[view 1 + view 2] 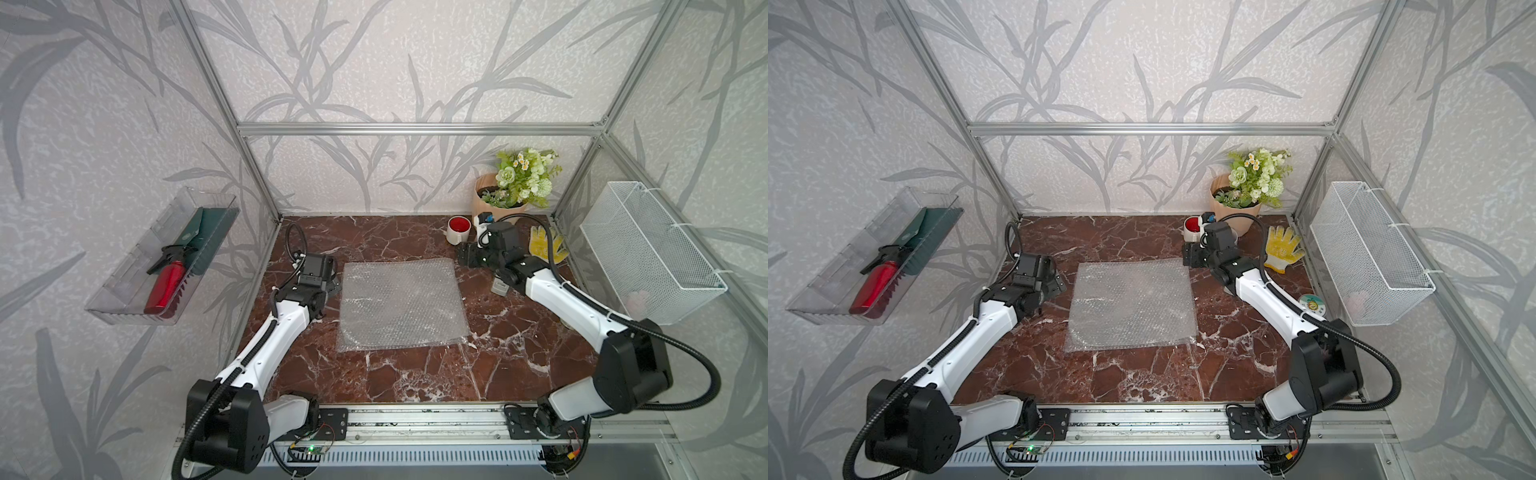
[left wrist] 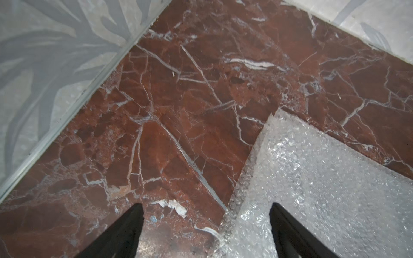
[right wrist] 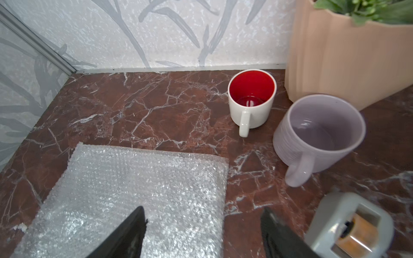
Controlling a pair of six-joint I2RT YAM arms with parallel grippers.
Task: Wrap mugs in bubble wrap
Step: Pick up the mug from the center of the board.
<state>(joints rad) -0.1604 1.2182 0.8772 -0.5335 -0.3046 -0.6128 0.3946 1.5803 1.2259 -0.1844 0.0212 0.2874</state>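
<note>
The red-brown marble tabletop (image 1: 415, 374) carried one flat sheet of bubble wrap (image 1: 401, 305) at its centre, nothing on it, and the peach flowerpot (image 3: 335, 62) stood in the far right corner. Over the sheet's left edge hung the left gripper (image 2: 206, 205), jaws spread and empty, one finger above wrap, one above bare marble; the right gripper (image 3: 203, 208) hung over the sheet's far right corner, jaws likewise apart, gripping nothing. Both mugs stood upright off the wrap beside the pot: the lilac mug (image 3: 319, 136) nearer the right gripper, the white mug (image 3: 251, 100) with red inside closer to the back wall.
</note>
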